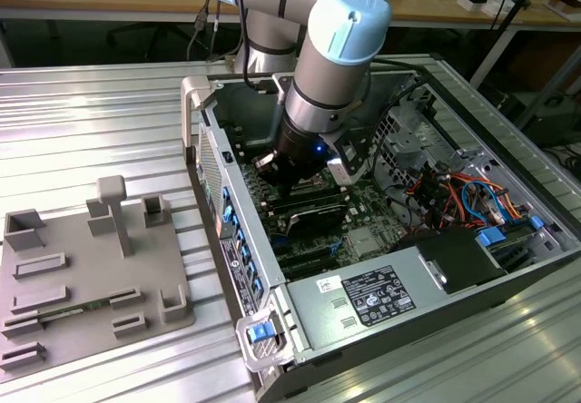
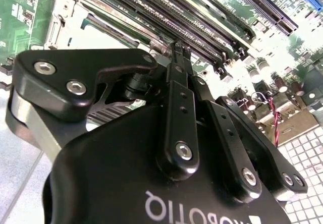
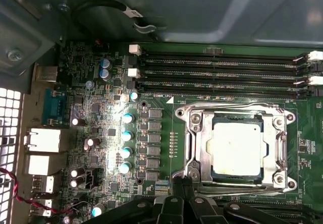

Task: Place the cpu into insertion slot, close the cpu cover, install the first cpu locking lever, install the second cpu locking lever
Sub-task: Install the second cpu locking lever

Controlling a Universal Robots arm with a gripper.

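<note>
In the first wrist view the cpu [image 3: 236,148] lies flat in the insertion slot [image 3: 283,182] on the green board, its silvery top showing through the window of the cpu cover [image 3: 200,143], which lies down over it. A thin wire lever [image 3: 227,107] runs along one edge of the socket and another lever [image 3: 237,185] along the opposite edge. My gripper [image 3: 182,184] is shut, its black fingertips against the socket's edge by the hooked end of that second lever. In the second wrist view the gripper [image 2: 176,50] tapers to closed tips. In the exterior view the gripper [image 1: 289,183] reaches down into the open computer case.
Long black memory slots [image 3: 222,70] flank the socket. Upright capacitors [image 3: 126,133] and rear ports [image 3: 43,141] stand beside it. In the exterior view, coloured cables [image 1: 454,194] and a power supply [image 1: 381,299] fill the case. A grey fixture tray [image 1: 91,276] lies outside it.
</note>
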